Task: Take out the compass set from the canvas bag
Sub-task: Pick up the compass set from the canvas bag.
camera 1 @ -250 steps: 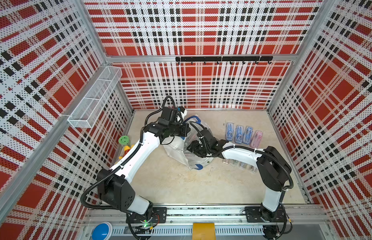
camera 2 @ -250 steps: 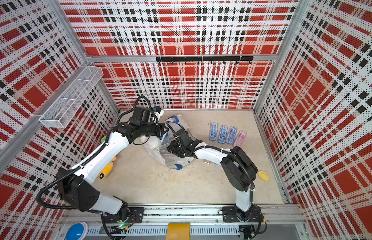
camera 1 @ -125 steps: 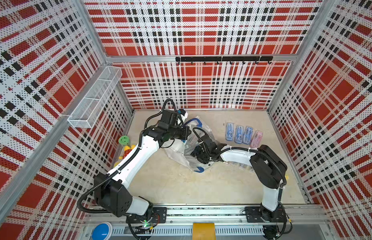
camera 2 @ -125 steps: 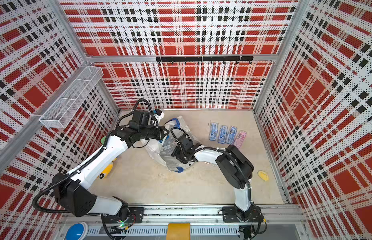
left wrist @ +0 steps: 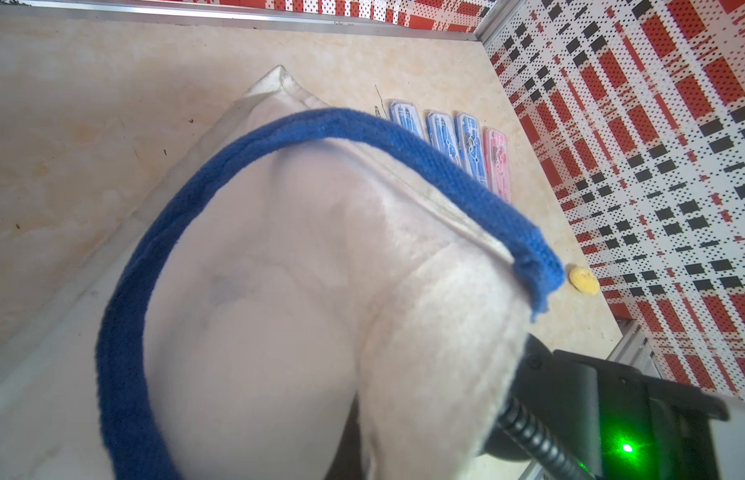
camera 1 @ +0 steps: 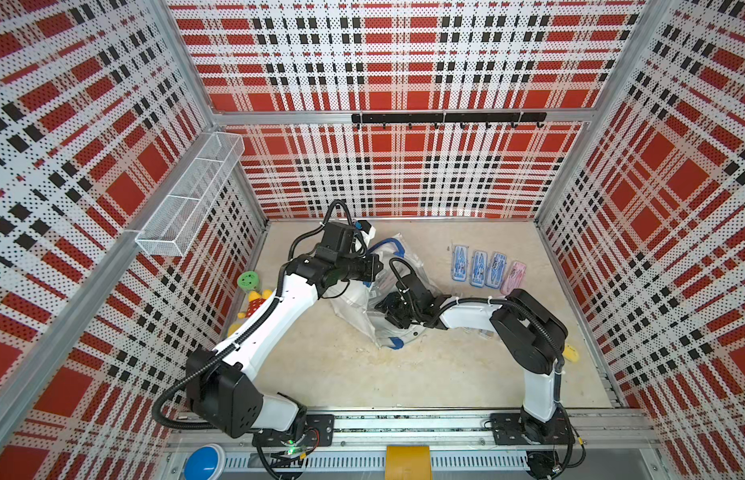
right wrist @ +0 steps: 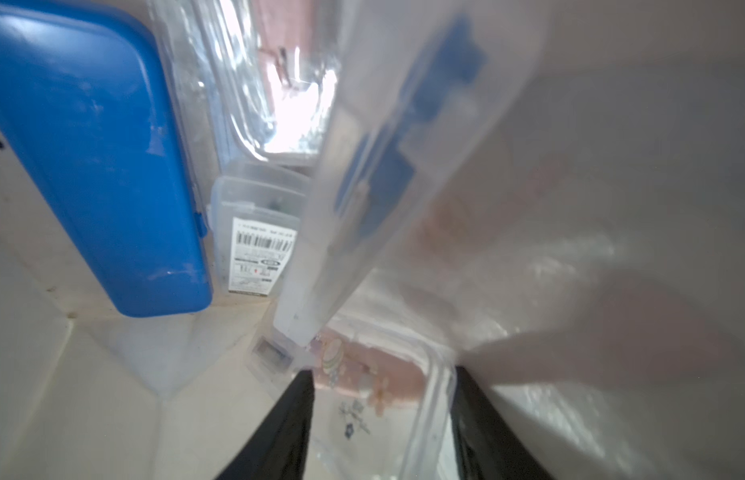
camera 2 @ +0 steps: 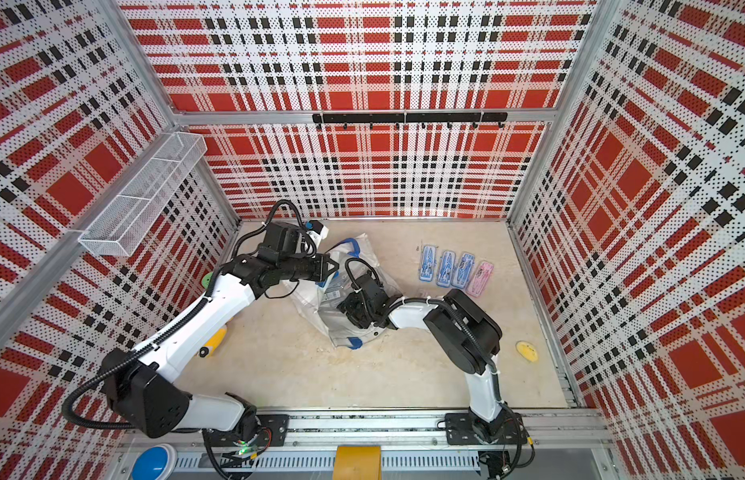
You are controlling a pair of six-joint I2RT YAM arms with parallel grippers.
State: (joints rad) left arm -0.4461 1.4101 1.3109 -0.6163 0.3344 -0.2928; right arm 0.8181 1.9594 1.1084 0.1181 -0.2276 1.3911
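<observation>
The left hand [camera 1: 373, 266] is closed at the rim of the canvas bag [camera 1: 350, 309]. It appears to pinch the fabric near the blue strap [left wrist: 125, 332] and so hold the mouth up, though its wrist view shows only cloth and strap, not the fingers.

The bag slumps on the worktop [camera 1: 404, 374] between the two arms. Inside it, the right hand [right wrist: 382, 370] has its two fingers apart on either side of the end of a clear, pink-lined case, the compass set [right wrist: 354, 376]. Whether they press on it I cannot tell. The set is not yet out of the bag.

A blue case [right wrist: 100, 158], a labelled clear box [right wrist: 258, 245] and a tilted clear case [right wrist: 404, 145] crowd close around it. Further right, a row of four cases [camera 1: 487, 270] lies on the worktop, well apart from the bag.

Risks, as I judge them:
- The plastic looks slick, and a hold on the very end could slip.
- The tilted case leans over the set and may be dragged out with it.
- A finger could trap the bag lining.
- If the left pinch lets go, the mouth would collapse on the arm, or the whole bag would follow the pull.
</observation>
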